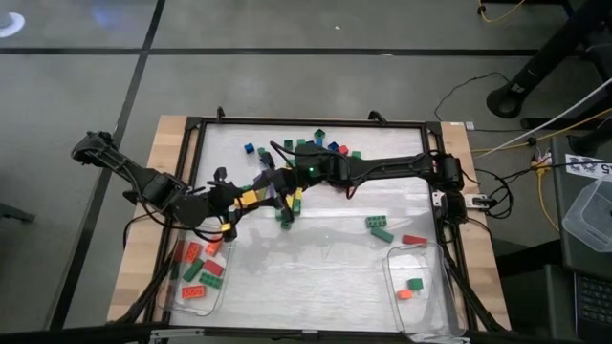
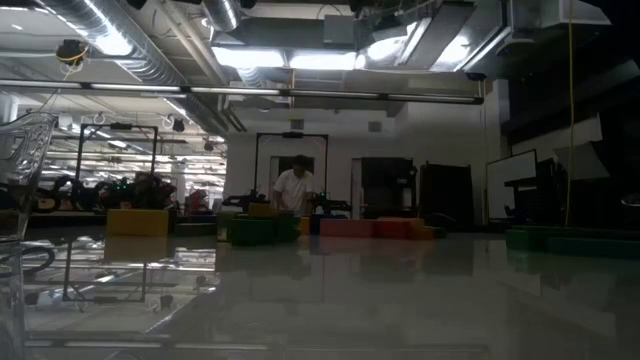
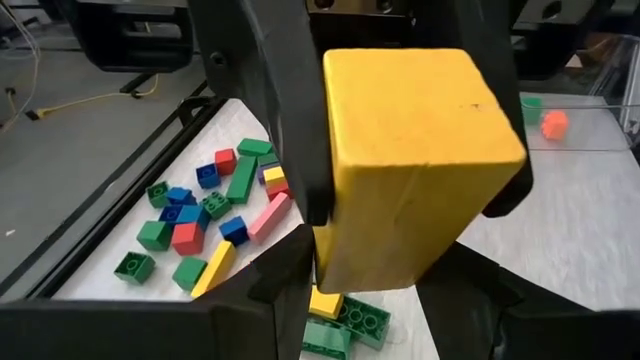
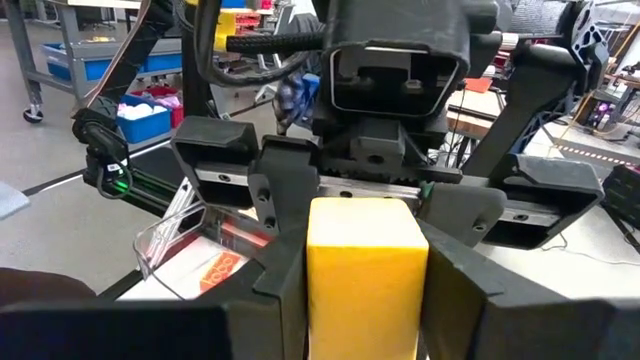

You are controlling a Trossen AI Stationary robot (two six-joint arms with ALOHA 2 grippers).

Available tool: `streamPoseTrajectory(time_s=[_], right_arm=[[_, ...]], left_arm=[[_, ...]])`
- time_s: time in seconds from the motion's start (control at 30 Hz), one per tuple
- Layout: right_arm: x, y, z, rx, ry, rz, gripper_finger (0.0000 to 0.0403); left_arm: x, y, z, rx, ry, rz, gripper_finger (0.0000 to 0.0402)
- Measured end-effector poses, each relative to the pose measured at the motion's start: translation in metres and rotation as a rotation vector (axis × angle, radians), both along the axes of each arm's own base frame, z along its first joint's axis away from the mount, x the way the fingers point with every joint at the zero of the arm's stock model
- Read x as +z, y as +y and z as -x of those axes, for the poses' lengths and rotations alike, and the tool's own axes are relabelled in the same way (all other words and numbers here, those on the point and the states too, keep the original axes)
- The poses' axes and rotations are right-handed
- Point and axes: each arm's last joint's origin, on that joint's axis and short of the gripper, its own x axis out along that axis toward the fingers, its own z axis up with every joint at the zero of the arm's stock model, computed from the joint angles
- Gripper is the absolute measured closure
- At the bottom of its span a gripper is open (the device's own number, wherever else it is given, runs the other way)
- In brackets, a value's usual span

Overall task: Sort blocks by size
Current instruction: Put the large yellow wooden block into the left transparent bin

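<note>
L gripper (image 1: 247, 199) + R gripper (image 1: 273, 183) meet centre-left of high view, both jaws clamped on same long yellow block (image 3: 415, 165), held above surface. Risk: handover mistimed, one lets go early, block drops, or both pull, twisting it loose.

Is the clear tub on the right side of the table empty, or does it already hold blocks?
Not empty. The high view shows the right tub holding two blocks, a green block and an orange block; the rest of its floor is bare.
</note>
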Motion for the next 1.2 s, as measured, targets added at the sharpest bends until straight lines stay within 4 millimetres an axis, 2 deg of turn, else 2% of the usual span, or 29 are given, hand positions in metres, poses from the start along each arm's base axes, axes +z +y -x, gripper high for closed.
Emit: streamPoseTrajectory(time_s=[0.13,0.3,0.5,0.9,1.03,1.13,1.2], right_arm=[[0.0,0.0,0.0,0.007,-0.003,-0.001,0.0265],[0.0,0.0,0.0,0.005,0.0,-0.007,0.0265],[0.0,0.0,0.0,0.0,0.005,-0.017,0.0258],[-0.002,-0.002,0.002,-0.031,0.069,-0.067,0.0147],[0.011,-0.009,0.019,-0.08,0.169,-0.067,0.013],[0.02,-0.016,0.036,-0.111,0.273,-0.068,0.0129],[0.019,-0.019,0.045,-0.123,0.362,-0.069,0.0131]], left_arm=[[0.0,0.0,0.0,0.001,-0.005,0.004,0.0254],[0.0,0.0,0.0,0.005,-0.003,-0.001,0.0284],[0.0,0.0,0.0,0.002,-0.003,0.003,0.0284],[0.003,-0.001,0.004,-0.039,-0.005,0.053,0.0284],[0.0,0.0,0.02,-0.124,0.077,0.199,0.0284],[-0.009,0.0,0.037,-0.191,0.259,0.403,0.0284],[-0.016,-0.001,0.048,-0.187,0.406,0.574,0.0284]])
